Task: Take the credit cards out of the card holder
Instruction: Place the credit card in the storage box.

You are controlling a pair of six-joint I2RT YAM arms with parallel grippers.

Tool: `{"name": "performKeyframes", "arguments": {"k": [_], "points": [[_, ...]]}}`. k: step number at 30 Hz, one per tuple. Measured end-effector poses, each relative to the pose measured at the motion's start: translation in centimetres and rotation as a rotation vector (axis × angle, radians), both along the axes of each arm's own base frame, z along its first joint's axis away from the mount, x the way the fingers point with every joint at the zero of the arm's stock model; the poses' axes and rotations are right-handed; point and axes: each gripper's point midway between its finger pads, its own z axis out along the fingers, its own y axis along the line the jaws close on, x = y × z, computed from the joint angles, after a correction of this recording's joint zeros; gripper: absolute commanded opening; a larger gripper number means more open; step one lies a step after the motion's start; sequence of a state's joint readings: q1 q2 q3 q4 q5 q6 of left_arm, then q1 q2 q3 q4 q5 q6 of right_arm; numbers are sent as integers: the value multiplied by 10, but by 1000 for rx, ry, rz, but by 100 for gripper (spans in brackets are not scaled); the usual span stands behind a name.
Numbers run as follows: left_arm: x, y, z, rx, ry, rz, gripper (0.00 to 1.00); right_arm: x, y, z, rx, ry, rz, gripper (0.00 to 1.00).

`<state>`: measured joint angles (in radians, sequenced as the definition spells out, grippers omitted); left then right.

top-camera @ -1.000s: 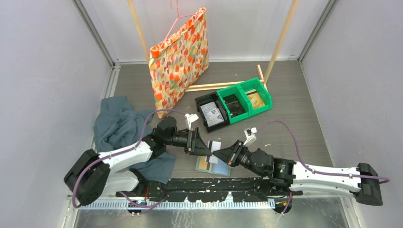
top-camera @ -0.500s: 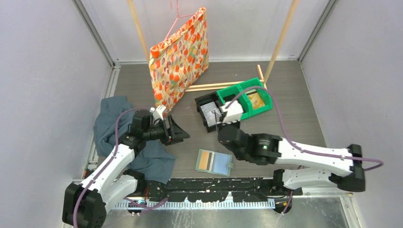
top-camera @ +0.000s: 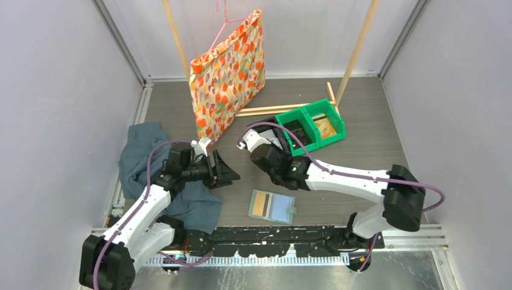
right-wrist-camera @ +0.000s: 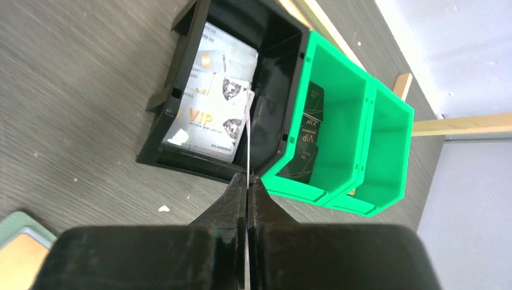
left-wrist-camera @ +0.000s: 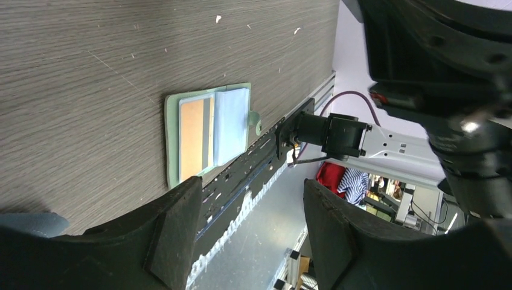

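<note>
The card holder (top-camera: 272,206) lies open on the table near the front rail, with a tan striped card (top-camera: 261,205) in its left panel. It also shows in the left wrist view (left-wrist-camera: 208,130). My right gripper (top-camera: 270,148) is shut on a thin white card (right-wrist-camera: 248,133), seen edge-on. It holds the card just above the near wall of the black bin (right-wrist-camera: 181,90), which holds silver VIP cards (right-wrist-camera: 208,124). My left gripper (top-camera: 231,171) is open and empty, left of the holder. It also shows in the left wrist view (left-wrist-camera: 250,193).
Two green bins (right-wrist-camera: 338,139) join the black bin's right side; one holds a black card (right-wrist-camera: 308,136). A dark teal cloth (top-camera: 148,157) lies under my left arm. A floral bag (top-camera: 229,72) hangs at the back beside wooden sticks (top-camera: 356,48).
Both grippers have left the card holder. My left gripper pulled back to the left and stopped. My right gripper carried a card away to the black bin.
</note>
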<state>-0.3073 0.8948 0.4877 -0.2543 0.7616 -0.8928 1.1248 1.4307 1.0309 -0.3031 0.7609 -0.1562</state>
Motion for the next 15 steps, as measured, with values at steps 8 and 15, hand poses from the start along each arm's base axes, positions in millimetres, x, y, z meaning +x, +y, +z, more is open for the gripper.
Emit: {"name": "performKeyframes", "arguments": {"k": [8,15], "points": [[-2,-2,0,-11,6,-22,61,15,20,-28,-146,25,164,1],[-2,-2,1,-11,4,-22,61,50,28,-32,-190,-42,272,1]]}}
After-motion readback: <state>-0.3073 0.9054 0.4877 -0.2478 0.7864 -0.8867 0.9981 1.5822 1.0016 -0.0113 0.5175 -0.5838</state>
